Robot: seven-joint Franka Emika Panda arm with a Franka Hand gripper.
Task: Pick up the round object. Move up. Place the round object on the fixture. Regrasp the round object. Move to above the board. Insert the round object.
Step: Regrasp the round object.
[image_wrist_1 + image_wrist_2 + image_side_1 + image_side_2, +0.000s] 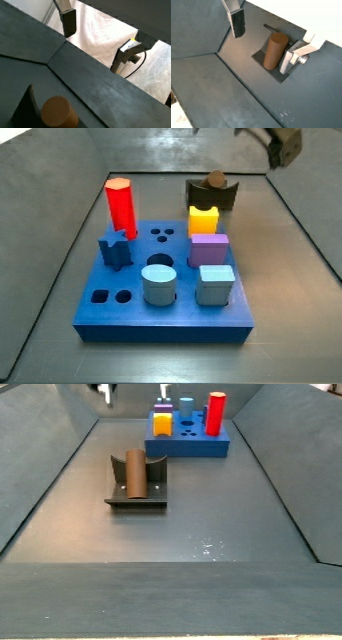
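The round object [273, 50], a plain brown cylinder, leans at a slant in the notch of the dark fixture [258, 55]. In both side views it rests there [134, 472], its round end facing one camera [214, 180]. My gripper [266, 40] is open and hangs well above the peg, one finger to each side, touching nothing. In a wrist view the fingers [69, 22] frame pale background, with the peg's end [58, 111] low down. The gripper [279, 143] shows at a side view's upper edge. The blue board [127, 318] stands beyond the fixture [139, 502].
On the board stand a red hexagonal peg [119, 203], a yellow block [203, 220], a purple block [207, 250], a light-blue cylinder [159, 285] and a dark blue star piece [116, 246]. A round hole [159, 260] is open. Sloped grey walls [47, 484] ring the floor.
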